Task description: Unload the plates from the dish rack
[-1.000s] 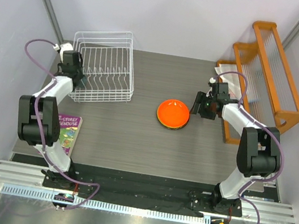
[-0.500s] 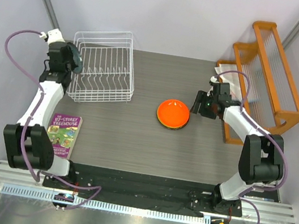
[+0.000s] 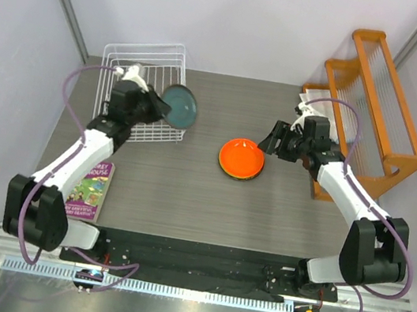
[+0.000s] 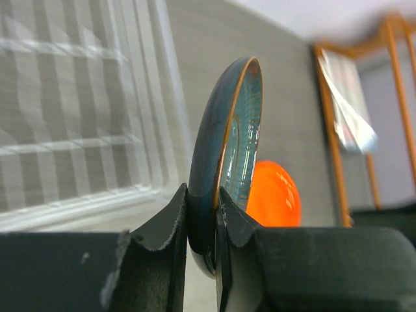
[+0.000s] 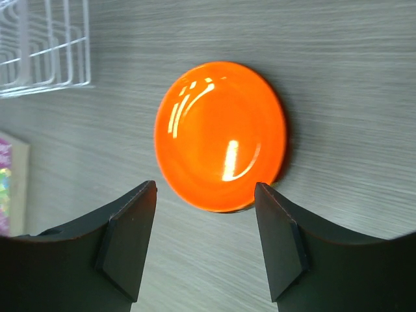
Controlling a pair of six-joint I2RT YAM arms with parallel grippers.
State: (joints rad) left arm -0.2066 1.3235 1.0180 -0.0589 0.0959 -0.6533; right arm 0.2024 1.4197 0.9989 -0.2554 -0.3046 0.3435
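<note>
Left fingers (image 4: 170,221) closed on lower rim of teal plate (image 3: 179,106); plate tilted face up, lifted, over right side of dish rack (image 3: 145,48). Right fingers (image 5: 133,227) open wide, holding nothing, beside orange plate (image 3: 241,158). Orange plate flat mid-worktop (image 3: 186,192), apart from rack. 1 book (image 3: 89,188) near left edge.
</note>
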